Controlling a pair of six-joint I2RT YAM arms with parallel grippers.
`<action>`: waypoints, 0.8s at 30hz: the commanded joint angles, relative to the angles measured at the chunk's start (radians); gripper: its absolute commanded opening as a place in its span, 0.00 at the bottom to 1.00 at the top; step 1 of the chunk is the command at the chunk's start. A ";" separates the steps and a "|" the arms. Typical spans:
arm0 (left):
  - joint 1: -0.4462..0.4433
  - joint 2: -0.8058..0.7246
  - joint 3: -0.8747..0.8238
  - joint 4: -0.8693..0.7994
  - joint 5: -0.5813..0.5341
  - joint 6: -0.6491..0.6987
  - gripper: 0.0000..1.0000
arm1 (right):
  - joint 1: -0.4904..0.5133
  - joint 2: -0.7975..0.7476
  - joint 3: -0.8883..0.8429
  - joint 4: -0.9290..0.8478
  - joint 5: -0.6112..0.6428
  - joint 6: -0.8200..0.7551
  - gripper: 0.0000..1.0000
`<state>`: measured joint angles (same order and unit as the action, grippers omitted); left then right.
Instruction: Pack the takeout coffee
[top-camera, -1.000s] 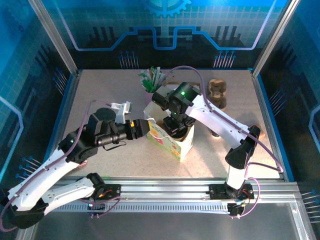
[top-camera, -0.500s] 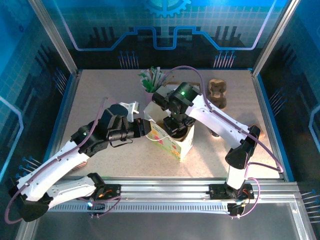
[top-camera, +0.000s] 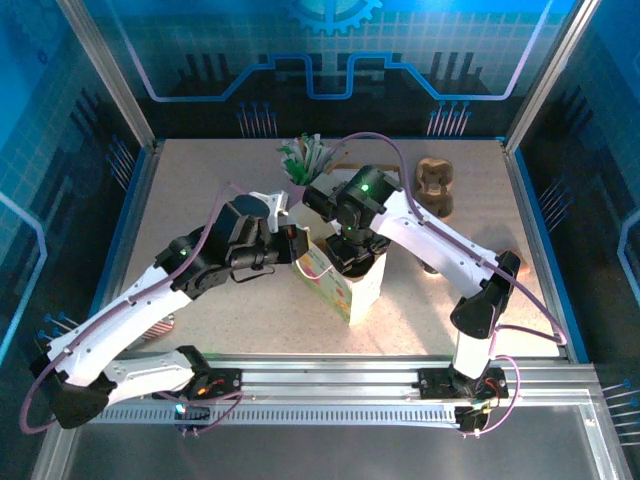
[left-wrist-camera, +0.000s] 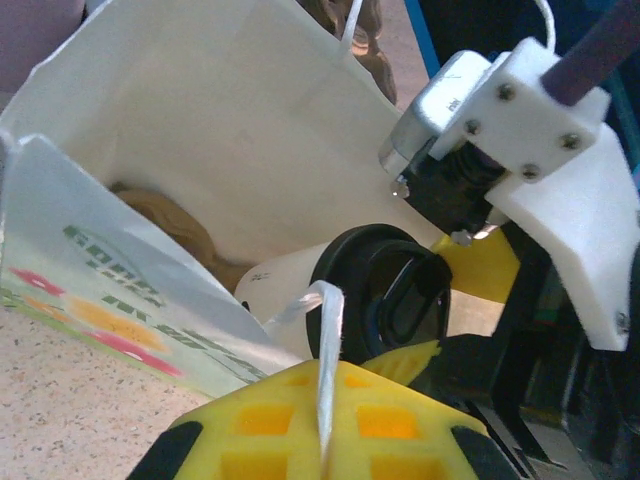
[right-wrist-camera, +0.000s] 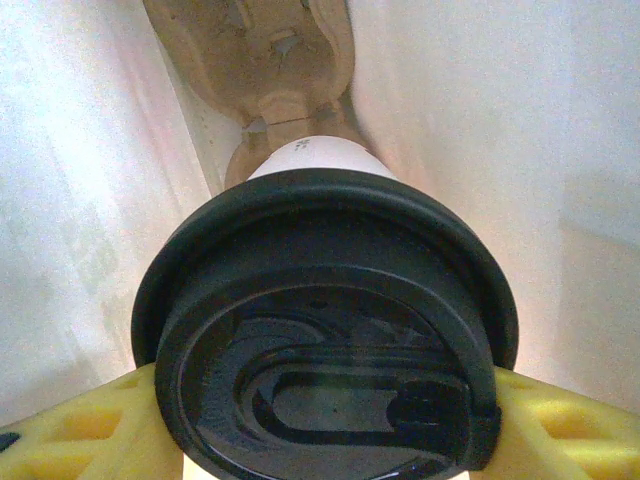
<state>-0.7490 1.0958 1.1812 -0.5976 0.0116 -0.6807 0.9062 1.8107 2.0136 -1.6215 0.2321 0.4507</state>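
Observation:
The takeout coffee, a white paper cup (right-wrist-camera: 310, 155) under a black lid (right-wrist-camera: 330, 340), hangs inside a white paper bag (top-camera: 338, 288) printed with flowers. My right gripper (right-wrist-camera: 320, 405) is shut on it, its yellow fingers (right-wrist-camera: 560, 410) pressing just under the lid's rim. In the left wrist view the lid (left-wrist-camera: 385, 290) sits at the bag's mouth (left-wrist-camera: 230, 120). My left gripper (left-wrist-camera: 325, 400) is shut on the bag's thin white handle (left-wrist-camera: 328, 330), at the bag's left edge (top-camera: 298, 250).
A brown moulded carrier (right-wrist-camera: 265, 50) lies at the bottom of the bag below the cup. A pink cup of green-and-white sachets (top-camera: 303, 165) stands behind the bag. A brown moulded piece (top-camera: 435, 185) sits at the back right. Metal frame posts edge the table.
My left gripper has moved right and back to the bag's edge and shut on its handle. The bag's left side has shifted. The right arm has held still.

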 joint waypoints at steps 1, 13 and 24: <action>0.005 0.002 0.029 0.003 -0.025 0.050 0.00 | 0.017 0.002 0.014 -0.160 0.008 0.002 0.49; 0.077 -0.029 0.006 0.047 0.018 0.152 0.00 | 0.018 0.044 0.033 -0.156 -0.020 0.001 0.48; 0.087 -0.071 0.004 0.034 0.016 0.213 0.14 | 0.019 0.071 0.039 -0.158 -0.015 0.008 0.49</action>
<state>-0.6708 1.0698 1.1816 -0.5713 0.0238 -0.5114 0.9100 1.8595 2.0308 -1.6215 0.2249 0.4511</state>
